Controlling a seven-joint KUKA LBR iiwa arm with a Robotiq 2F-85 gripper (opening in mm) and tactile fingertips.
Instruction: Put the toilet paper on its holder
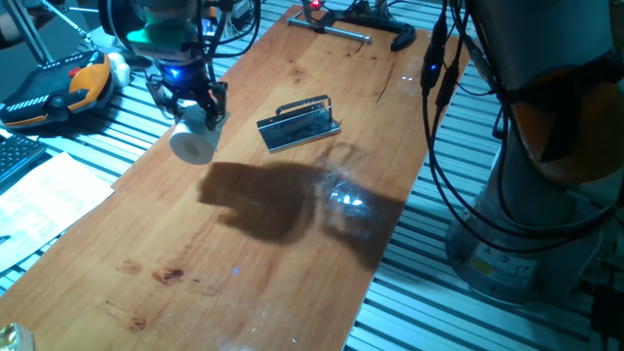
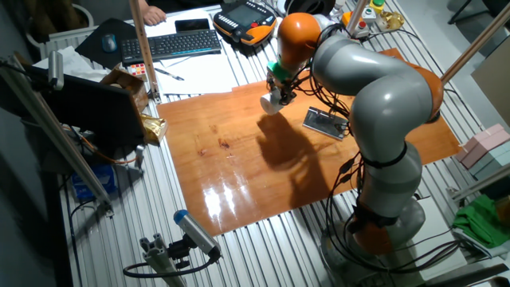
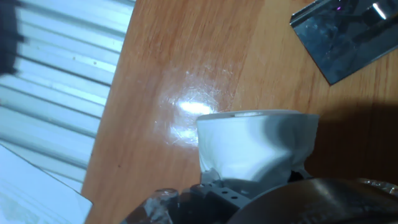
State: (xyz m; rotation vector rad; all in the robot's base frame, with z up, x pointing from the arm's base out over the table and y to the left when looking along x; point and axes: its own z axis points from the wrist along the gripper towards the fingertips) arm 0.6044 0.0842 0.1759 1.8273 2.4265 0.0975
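The toilet paper (image 1: 193,142) is a small white roll, lifted off the wooden table and pinched in my gripper (image 1: 195,109), which is shut on it. From the other side the toilet paper (image 2: 272,102) hangs under the hand above the table's far part. In the hand view the toilet paper (image 3: 255,146) fills the lower middle, squeezed between the fingers. The holder (image 1: 299,124), a dark grey plate with a thin shiny wire bar, lies flat on the table to the right of the roll; the holder (image 2: 326,122) and holder (image 3: 345,34) show apart from the roll.
A black clamp with a silver bar (image 1: 343,29) lies at the table's far end. A keyboard (image 2: 171,45), papers and an orange pendant (image 1: 68,86) sit beyond the table's left edge. Slatted metal (image 3: 56,87) borders the wood there. The arm's base (image 2: 386,199) stands at the right side.
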